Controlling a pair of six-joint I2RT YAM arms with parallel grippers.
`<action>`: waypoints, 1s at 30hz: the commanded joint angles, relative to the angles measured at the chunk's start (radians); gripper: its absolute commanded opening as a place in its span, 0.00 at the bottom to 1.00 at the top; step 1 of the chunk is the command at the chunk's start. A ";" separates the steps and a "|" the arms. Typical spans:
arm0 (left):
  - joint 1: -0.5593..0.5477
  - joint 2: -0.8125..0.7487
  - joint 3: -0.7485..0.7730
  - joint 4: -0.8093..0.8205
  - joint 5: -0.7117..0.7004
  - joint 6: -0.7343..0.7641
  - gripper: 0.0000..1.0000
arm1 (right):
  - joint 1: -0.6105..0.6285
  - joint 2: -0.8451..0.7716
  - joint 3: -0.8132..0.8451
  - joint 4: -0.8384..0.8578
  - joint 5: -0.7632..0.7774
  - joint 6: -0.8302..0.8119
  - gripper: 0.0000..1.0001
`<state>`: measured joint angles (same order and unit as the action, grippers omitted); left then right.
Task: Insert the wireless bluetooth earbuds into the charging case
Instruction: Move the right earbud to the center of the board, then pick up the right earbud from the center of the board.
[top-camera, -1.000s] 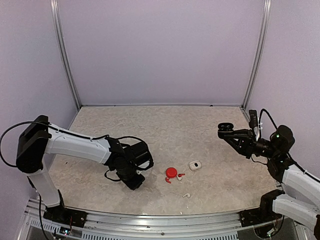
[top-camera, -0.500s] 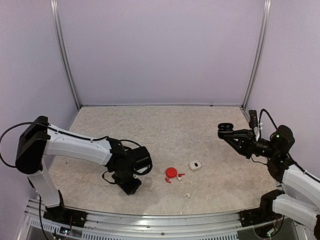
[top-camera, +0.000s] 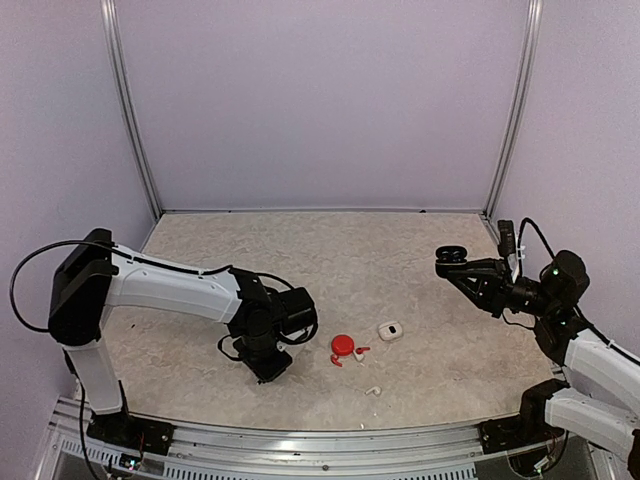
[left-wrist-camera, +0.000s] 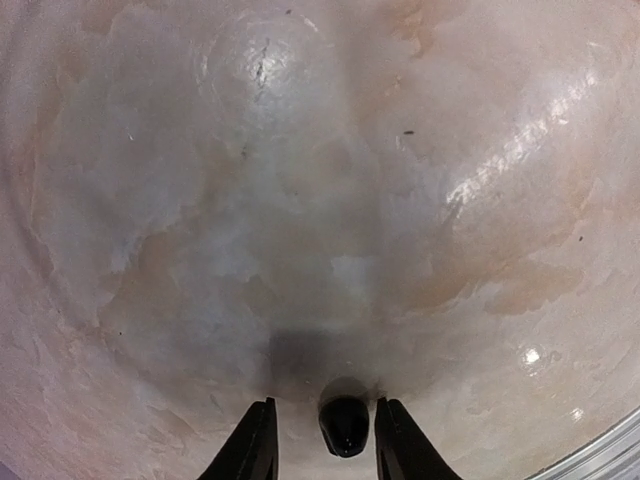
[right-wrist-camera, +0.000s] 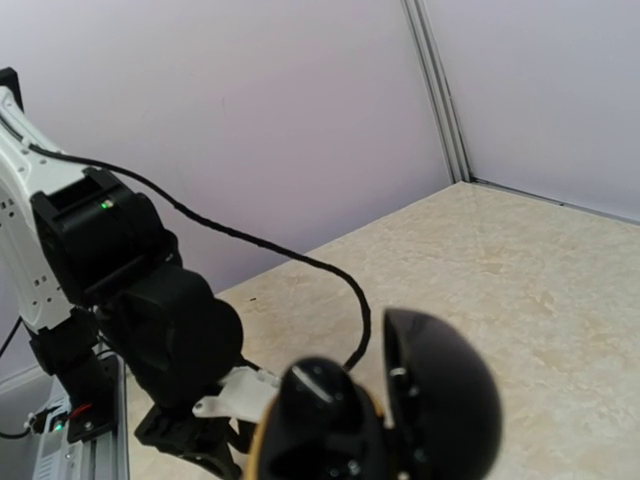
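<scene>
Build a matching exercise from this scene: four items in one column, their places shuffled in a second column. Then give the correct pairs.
Things
1. black earbud
2. black case
3. red case
4. white case

Places
A. on the table, between the left hand and the white case
B. raised off the table, in the right hand
C. on the table, right of the red case in the top view
D. on the table, inside the open left hand

Pairs: 1-D; 2-B; 3-A; 4-C
</scene>
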<state>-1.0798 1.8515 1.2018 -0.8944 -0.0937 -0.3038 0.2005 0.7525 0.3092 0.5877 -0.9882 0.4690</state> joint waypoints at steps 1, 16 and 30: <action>-0.010 0.023 0.021 -0.036 0.005 0.022 0.34 | -0.011 0.003 -0.001 0.006 -0.009 -0.008 0.00; -0.012 0.064 0.047 -0.048 -0.029 0.061 0.30 | -0.010 0.004 -0.002 0.003 -0.008 -0.007 0.00; -0.014 0.073 0.037 -0.043 -0.005 0.080 0.23 | -0.011 0.015 0.007 -0.007 -0.009 -0.016 0.00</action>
<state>-1.0893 1.9076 1.2400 -0.9356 -0.1089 -0.2337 0.2005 0.7666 0.3092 0.5804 -0.9882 0.4644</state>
